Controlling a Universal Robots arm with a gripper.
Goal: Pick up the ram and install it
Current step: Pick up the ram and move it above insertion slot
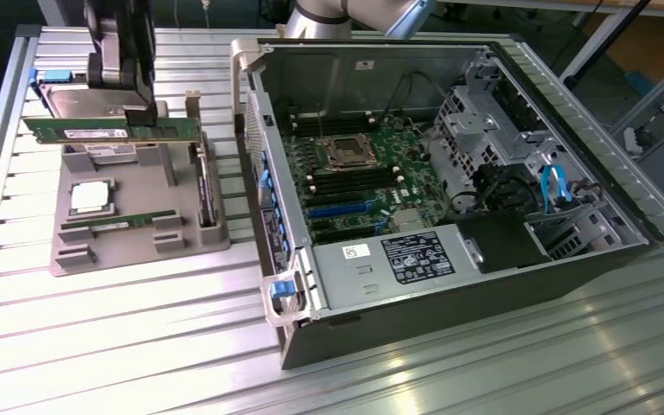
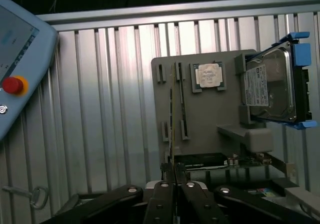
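Jaws clamped shut on the ram (image 1: 111, 130), the robot arm (image 1: 355, 13) holds the green stick level and on edge above the grey holder tray (image 1: 136, 251) at the exterior view's left. The grip falls on the stick's upper edge, toward the end nearer the computer case (image 1: 448, 285), and the stick's white label faces the camera. In the wrist view the ram (image 2: 172, 119) shows edge-on as a thin line running out from between the closed black fingers (image 2: 161, 194), over the same tray (image 2: 210, 119).

A second green stick (image 1: 118, 223) stands on edge in a slot of the tray, just beside a square processor chip (image 1: 90, 197). A silver hard drive (image 1: 65, 86) with blue side rails stands at the tray's far end, behind the held ram. A dark expansion card (image 1: 205, 186) stands upright along the tray's side nearest the case.

The case lies open on the ribbed metal worktop (image 1: 136, 346), well apart from the ram, with its green motherboard (image 1: 355, 173) and the processor socket (image 1: 346, 154) exposed. The wrist view also takes in a light-blue control pendant (image 2: 20, 58) with a red button (image 2: 12, 85) at the worktop's edge.
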